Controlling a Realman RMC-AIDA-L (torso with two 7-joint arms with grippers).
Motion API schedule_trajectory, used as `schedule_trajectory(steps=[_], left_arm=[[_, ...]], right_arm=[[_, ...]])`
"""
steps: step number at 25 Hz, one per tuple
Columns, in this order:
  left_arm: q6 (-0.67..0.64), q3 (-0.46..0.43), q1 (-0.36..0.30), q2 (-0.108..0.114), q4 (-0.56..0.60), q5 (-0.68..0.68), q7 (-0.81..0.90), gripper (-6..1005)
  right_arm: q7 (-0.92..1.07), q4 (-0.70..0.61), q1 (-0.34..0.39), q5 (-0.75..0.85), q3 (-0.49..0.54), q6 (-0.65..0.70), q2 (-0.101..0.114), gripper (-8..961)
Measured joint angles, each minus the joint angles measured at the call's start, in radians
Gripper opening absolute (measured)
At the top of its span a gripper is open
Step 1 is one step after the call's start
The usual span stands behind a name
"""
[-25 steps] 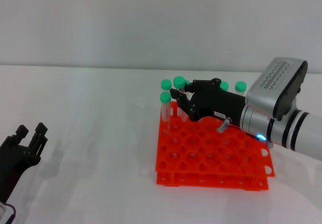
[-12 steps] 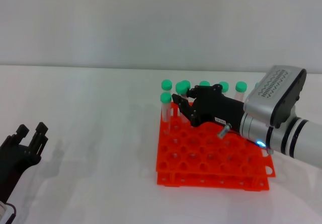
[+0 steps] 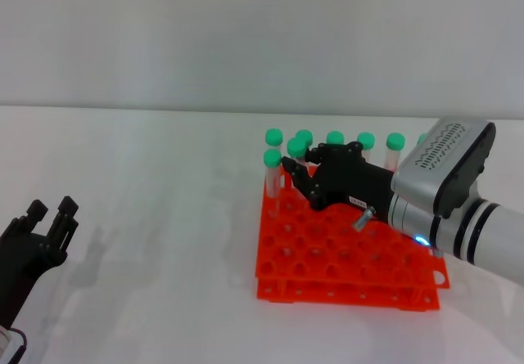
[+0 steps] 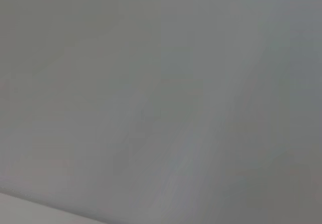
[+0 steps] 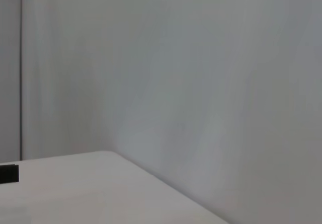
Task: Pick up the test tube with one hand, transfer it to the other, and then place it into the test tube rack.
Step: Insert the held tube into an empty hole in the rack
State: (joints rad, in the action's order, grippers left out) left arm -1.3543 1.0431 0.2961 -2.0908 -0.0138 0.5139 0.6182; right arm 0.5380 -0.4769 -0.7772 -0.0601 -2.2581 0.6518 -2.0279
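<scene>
The orange-red test tube rack (image 3: pixel 344 253) stands on the white table right of centre. My right gripper (image 3: pixel 295 172), black with a small white label, reaches in from the right over the rack's back-left holes. It is shut on the test tube (image 3: pixel 296 147), which stands upright with its green cap just above the fingers and its lower end down by the rack's top tier. My left gripper (image 3: pixel 41 229) hangs at the lower left, far from the rack, fingers spread and holding nothing. Both wrist views show only wall and table.
Several other green-capped tubes stand in the rack: two at its left back corner (image 3: pixel 272 158) and a row along the back edge (image 3: pixel 366 141). Bare white table lies left of and in front of the rack.
My right gripper has sunk a little towards the rack with the tube, so the cap sits lower and the back row of tubes shows more. The left arm has not moved.
</scene>
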Motion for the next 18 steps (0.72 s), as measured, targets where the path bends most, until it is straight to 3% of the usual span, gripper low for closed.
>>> schedule_trajectory(steps=[18], left_arm=[[-0.002, 0.000, 0.002, 0.000, 0.002, 0.000, 0.000, 521]], right_arm=[[-0.005, 0.010, -0.001, -0.092, -0.055, -0.027, 0.000, 201]])
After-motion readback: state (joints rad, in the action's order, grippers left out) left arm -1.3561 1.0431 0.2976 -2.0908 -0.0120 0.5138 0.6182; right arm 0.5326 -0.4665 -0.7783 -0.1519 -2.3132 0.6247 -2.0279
